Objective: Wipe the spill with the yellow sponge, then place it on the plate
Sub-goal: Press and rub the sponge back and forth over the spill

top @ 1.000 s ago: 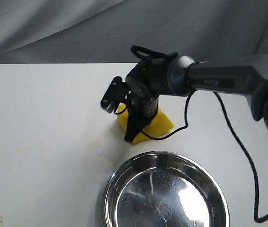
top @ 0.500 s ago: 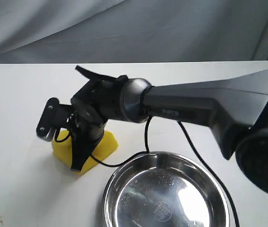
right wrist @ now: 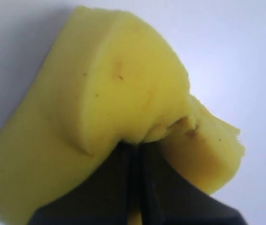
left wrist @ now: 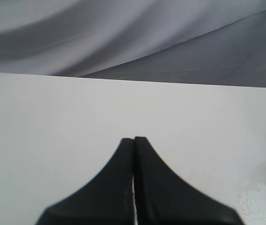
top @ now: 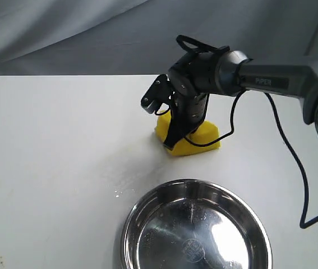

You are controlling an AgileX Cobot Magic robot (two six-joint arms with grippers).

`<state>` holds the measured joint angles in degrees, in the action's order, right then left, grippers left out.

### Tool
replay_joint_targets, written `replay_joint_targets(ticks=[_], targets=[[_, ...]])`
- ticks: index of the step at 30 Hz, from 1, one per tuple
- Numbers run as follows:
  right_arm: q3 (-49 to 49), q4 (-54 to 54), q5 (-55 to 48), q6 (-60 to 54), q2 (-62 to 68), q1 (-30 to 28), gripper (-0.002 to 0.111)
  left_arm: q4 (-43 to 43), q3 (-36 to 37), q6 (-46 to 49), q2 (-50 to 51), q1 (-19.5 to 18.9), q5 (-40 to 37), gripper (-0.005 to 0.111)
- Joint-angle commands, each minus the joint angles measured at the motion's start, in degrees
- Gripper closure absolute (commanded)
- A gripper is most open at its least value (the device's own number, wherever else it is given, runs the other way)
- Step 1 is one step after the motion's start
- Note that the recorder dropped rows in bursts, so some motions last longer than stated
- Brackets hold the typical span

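Your right gripper (top: 173, 144) is pinched tight into the yellow sponge (top: 202, 138); its two black fingers almost meet inside the foam, so the block bulges around them. The sponge is pressed on the white table (top: 52, 145), on the far side of the plate (top: 132, 224) in the exterior view and apart from its rim. Your left gripper (left wrist: 133, 140) has its fingers pressed together with nothing between them, above the table.

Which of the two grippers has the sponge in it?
The right gripper: its jaws pinch the yellow sponge so hard that the foam folds. The left gripper is shut with nothing in it.
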<state>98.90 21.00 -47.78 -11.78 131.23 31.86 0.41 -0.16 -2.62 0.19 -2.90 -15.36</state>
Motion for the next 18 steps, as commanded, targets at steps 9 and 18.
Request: replay_joint_targets(ticks=[9,18], targets=[[-0.84,-30.08,-1.12,-30.27,1.66,9.55,0.108,-0.41,0.16,-0.04,-0.19,-0.18,0.14,0.107],[-0.84,-33.36,4.39,-40.56,1.66,23.92,0.108,-0.41,0.16,-0.04,-0.19,-0.18,0.14,0.107]])
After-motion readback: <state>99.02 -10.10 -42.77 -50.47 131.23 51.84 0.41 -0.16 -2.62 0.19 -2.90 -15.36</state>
